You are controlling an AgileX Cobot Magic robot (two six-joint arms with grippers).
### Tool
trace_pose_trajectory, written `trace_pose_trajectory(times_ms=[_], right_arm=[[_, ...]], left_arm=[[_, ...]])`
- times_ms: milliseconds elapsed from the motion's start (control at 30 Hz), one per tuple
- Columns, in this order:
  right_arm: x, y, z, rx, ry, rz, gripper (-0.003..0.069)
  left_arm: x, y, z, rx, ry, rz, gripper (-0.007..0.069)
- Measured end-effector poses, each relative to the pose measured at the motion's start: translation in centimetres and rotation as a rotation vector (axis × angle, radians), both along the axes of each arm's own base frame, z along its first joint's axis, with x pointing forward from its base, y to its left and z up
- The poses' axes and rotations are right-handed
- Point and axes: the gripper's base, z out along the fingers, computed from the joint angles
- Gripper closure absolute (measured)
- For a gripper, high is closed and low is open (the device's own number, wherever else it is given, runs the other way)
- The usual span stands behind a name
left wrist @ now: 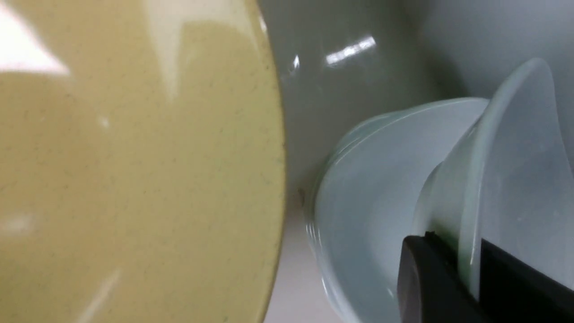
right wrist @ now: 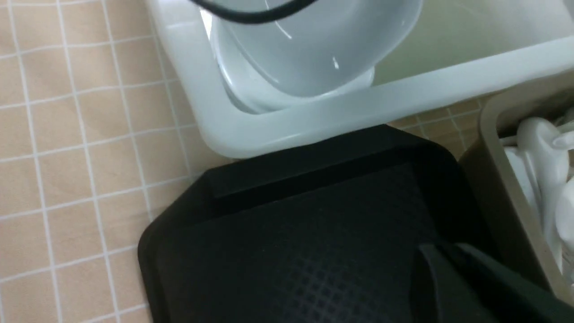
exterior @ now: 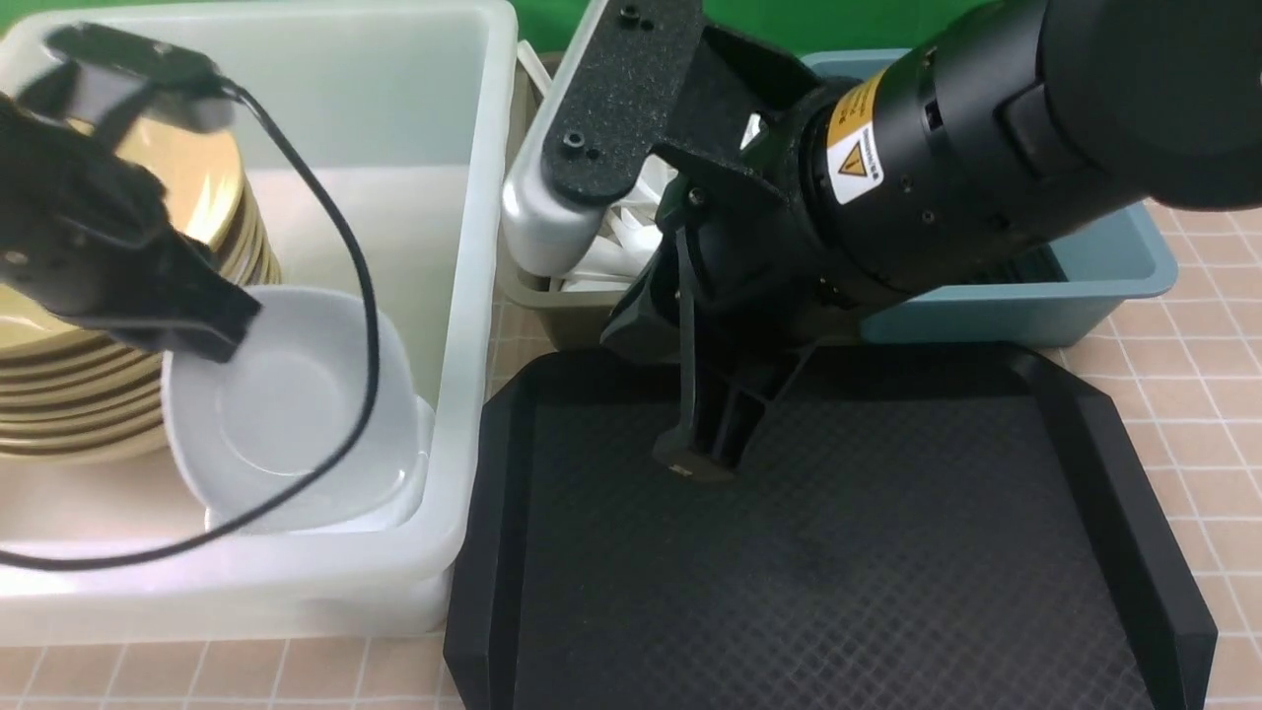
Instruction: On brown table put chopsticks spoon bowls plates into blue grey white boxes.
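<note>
So the whole thing comes down to the plate (exterior: pixel 276 394) in the left fingers (exterior: pixel 202 316) versus the stack of plates (exterior: pixel 419 478) right under it, all inside the white box (exterior: pixel 473 296) on the left side of the front view. The fingers are pinched shut on the plate's rim at its upper-left edge. The plate hangs from there on a tilt, with its far edge dropping toward the lower right, onto or just above the stack; I can't tell if it's touching. The left wrist view shows a black finger on each side of the thin rim. The plate is squarish with rounded corners, so there's no real long axis to line up. My guess is the next bit is just flattening that tilt so it nests, then letting go. It's glossy white and shallow, with a round flat well in the middle. The yellow plates (exterior: pixel 59 394) are stacked just beside it in the same box, toward the left edge, so it's kinda tight there. The left arm is obviously the one on the job. The right fingers (exterior: pixel 705 449) point down over the black tray (exterior: pixel 838 552) mid-frame, well apart from the plate, and they're nearly closed. Behind the tray are the grey box (exterior: pixel 537 316) holding white spoons (exterior: pixel 611 266) and the blue box (exterior: pixel 1085 286) on the table (exterior: pixel 1213 325).
</note>
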Motion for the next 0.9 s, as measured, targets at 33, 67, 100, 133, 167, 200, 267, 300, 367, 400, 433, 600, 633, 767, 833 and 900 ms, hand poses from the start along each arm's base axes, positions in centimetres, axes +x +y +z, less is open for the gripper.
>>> trace_pose_trajectory(times_ms=[33,67,100,133,167,200,267,300,367,400,433,600,633,767,833,900], right_arm=[[0.0,0.0,0.0,-0.003,-0.001,0.0,0.061],[0.0,0.0,0.0,-0.007,-0.003,0.0,0.061],[0.0,-0.1,0.0,-0.011,-0.006,0.0,0.061],[0.1,-0.1,0.0,-0.012,-0.007,-0.001,0.061],[0.1,-0.1,0.0,-0.012,-0.007,-0.001,0.061],[0.1,-0.1,0.0,-0.014,-0.008,-0.001,0.061],[0.1,-0.1,-0.1,-0.02,-0.006,-0.001,0.061],[0.1,-0.1,-0.1,-0.022,-0.007,-0.001,0.061],[0.2,0.0,-0.4,-0.032,0.001,0.0,0.0608],[0.2,0.0,-0.4,-0.034,0.003,0.0,0.0607],[0.2,0.0,-0.4,-0.036,0.004,0.0,0.0607],[0.2,-0.1,-0.5,-0.042,0.005,0.0,0.0603],[0.2,-0.1,-0.5,-0.044,0.002,0.0,0.0602],[0.2,-0.1,-0.5,-0.052,-0.007,-0.001,0.0599],[0.2,-0.1,-0.5,-0.053,-0.008,-0.001,0.0596],[0.3,-0.2,-0.5,-0.055,-0.01,-0.001,0.0594]], left_arm=[[0.2,0.0,-0.4,0.001,0.003,-0.015,0.0619],[0.4,-0.1,-0.7,0.002,0.009,-0.022,0.0619],[0.7,-0.1,-1.2,0.005,0.018,-0.029,0.0616],[0.9,-0.1,-1.3,0.007,0.017,-0.032,0.0615],[1.0,-0.1,-1.4,0.007,0.018,-0.033,0.0614],[1.2,-0.1,-1.7,0.008,0.023,-0.034,0.0603],[1.5,-0.1,-2.0,0.009,0.027,-0.034,0.0564],[1.5,-0.1,-2.1,0.009,0.028,-0.034,0.056],[1.6,-0.1,-2.2,0.009,0.031,-0.033,0.0488],[1.6,-0.1,-2.2,0.01,0.031,-0.033,0.0468],[1.6,-0.1,-2.2,0.011,0.026,-0.033,0.044],[1.5,-0.1,-1.6,0.012,0.008,-0.034,0.0288],[1.4,-0.1,-1.1,0.013,0.0,-0.035,0.0267],[0.7,-0.1,1.3,0.0,-0.057,-0.039,0.0237],[0.0,-0.2,2.7,-0.01,-0.089,-0.042,0.0239],[-0.7,-0.3,3.8,-0.016,-0.115,-0.044,0.0244]])
